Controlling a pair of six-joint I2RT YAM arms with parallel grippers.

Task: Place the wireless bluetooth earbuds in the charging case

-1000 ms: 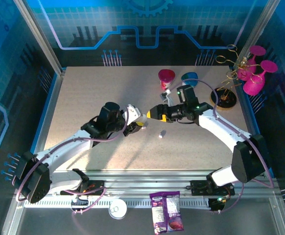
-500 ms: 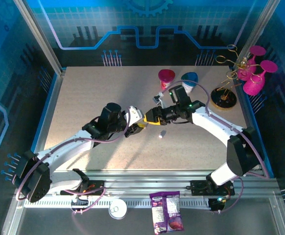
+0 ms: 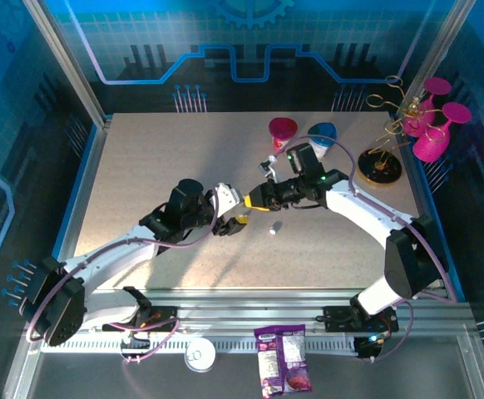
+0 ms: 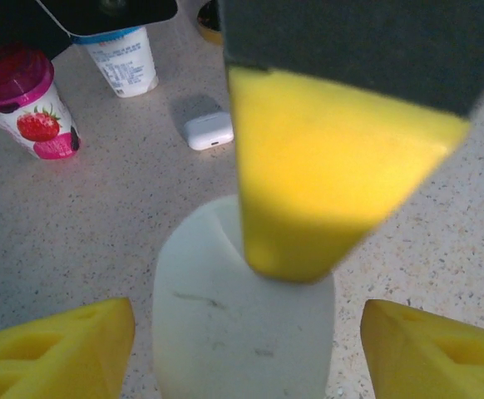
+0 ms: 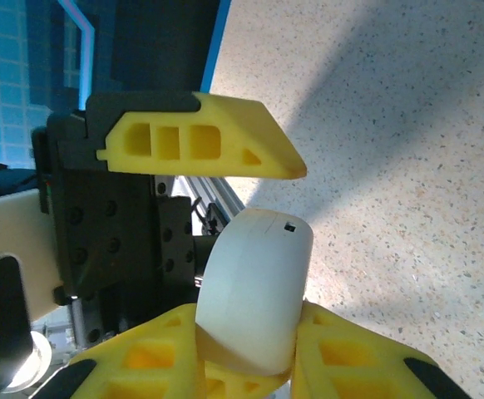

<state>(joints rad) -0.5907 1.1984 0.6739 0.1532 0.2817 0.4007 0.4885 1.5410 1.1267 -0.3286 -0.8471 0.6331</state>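
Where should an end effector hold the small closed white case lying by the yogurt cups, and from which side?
Grip the small white case across its narrower width, on the two long rounded edges, probably coming straight down. It lies flat and closed on the table, with bare surface along both long edges; the strawberry cup stands off one end.

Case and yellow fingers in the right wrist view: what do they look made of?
Case: looks like smooth white hard plastic, satin rather than glossy, with soft even shading and a faint dark mark in the left wrist view. Fingers: probably matte yellow printed plastic, opaque, with open lattice cut-outs and no shine.
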